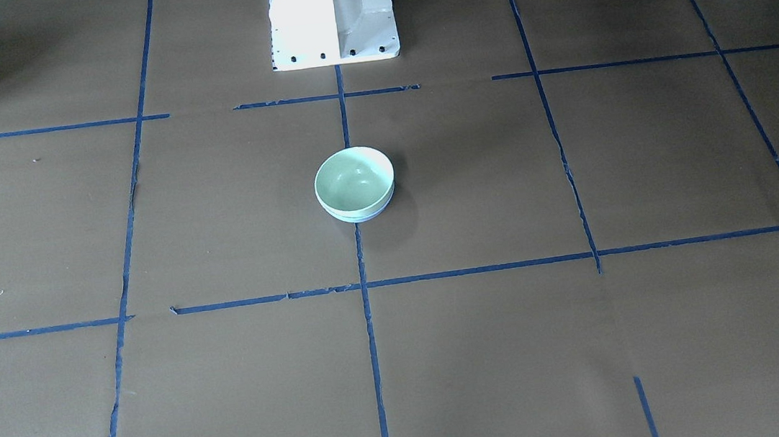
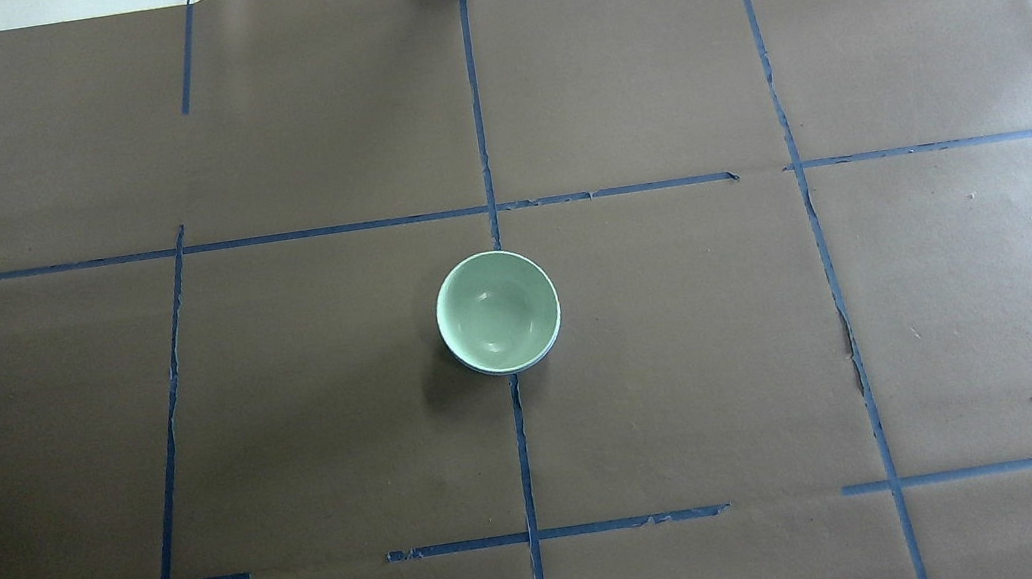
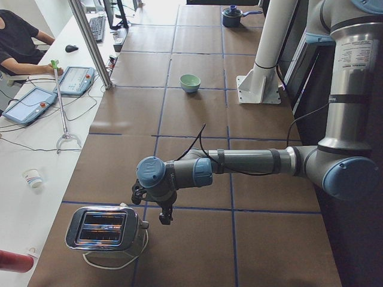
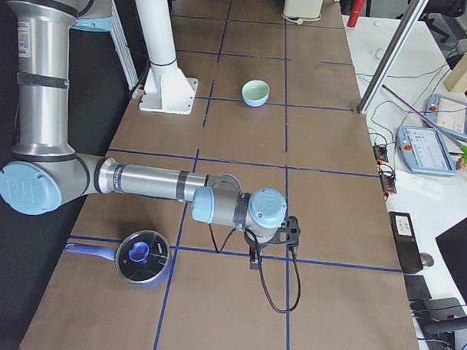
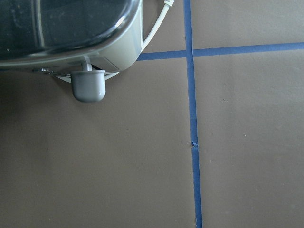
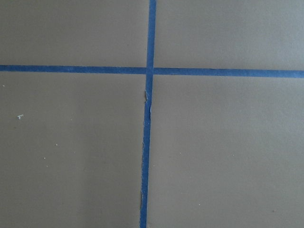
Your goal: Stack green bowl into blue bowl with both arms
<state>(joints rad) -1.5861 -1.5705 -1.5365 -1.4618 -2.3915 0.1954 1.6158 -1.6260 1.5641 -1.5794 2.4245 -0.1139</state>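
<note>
Green bowl (image 2: pixel 497 310) sits nested inside blue bowl (image 1: pixel 359 217), only a thin blue rim showing beneath it, mid-bench (image 2: pixel 687 356) before the white pedestal (image 1: pixel 332 14). Left hand (image 3: pixel 165 216) hangs low beside a toaster (image 3: pixel 105 230) at one bench end, right hand (image 4: pixel 255 259) near a lidded saucepan (image 4: pixel 142 256) at the other. Both show only in side views; cannot tell their spread.

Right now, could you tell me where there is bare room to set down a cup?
Both squares flanking the green bowl, nested in the blue bowl, are bare. The ends are crowded: toaster by the left arm, pot by the right arm.
</note>
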